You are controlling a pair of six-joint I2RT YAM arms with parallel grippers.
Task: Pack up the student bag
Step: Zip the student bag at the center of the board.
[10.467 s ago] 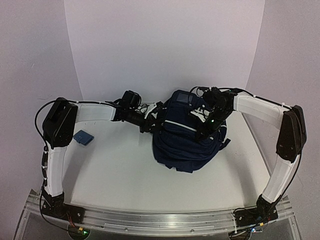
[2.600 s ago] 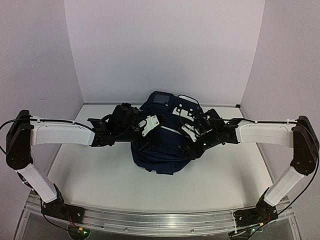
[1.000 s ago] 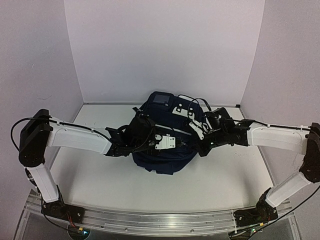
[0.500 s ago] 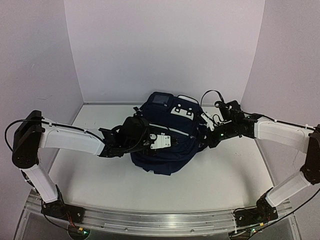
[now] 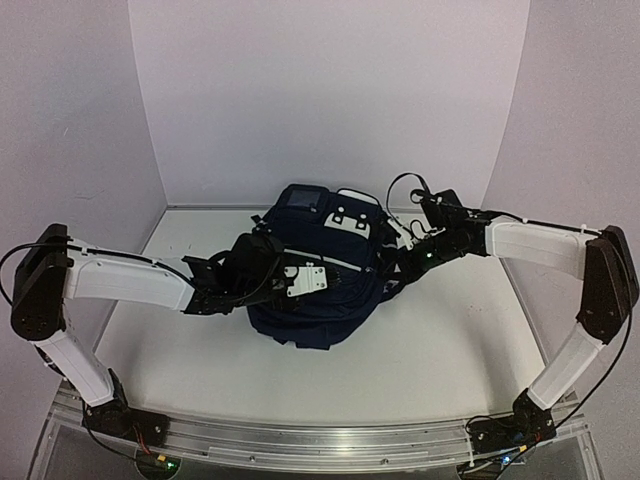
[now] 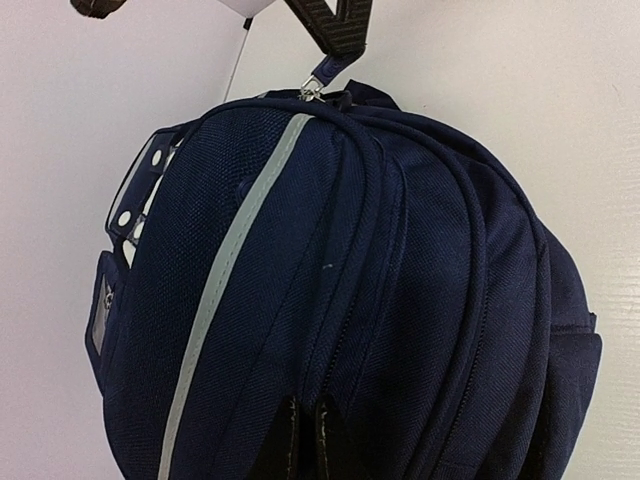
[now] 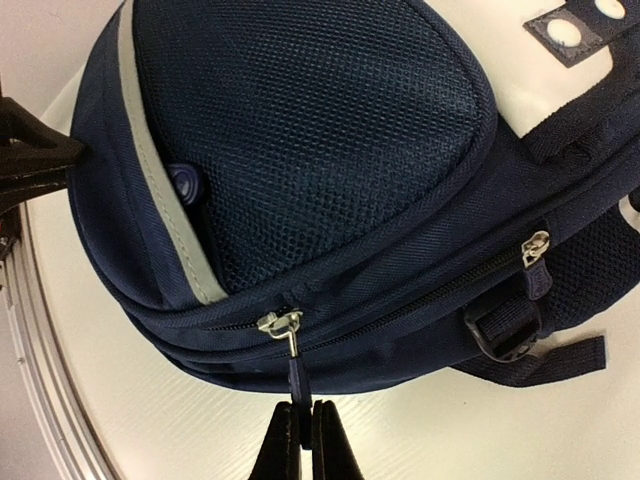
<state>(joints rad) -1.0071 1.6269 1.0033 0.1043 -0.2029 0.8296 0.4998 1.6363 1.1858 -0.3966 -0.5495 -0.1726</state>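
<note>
Student bag [image 5: 310,315] is lying mid-table [image 5: 460,345], toward the rear. Left gripper [image 6: 302,432] is pinching, fingers together, on the bag's front zip seam. Right gripper [image 7: 301,440] is clamping the zipper pull [image 7: 297,378] at the bag's side.

The student bag [image 5: 310,300] is dark navy, with a pale grey stripe [image 6: 225,270] down its front and a navy mesh panel [image 7: 320,130] of fine woven texture. Its white patch [image 5: 352,215] carries navy tabs with white dots. The zip pull [image 7: 280,322] is silver. The tabletop [image 5: 450,340] is white. The left gripper [image 6: 300,435] and right gripper [image 7: 300,440] are black.
</note>
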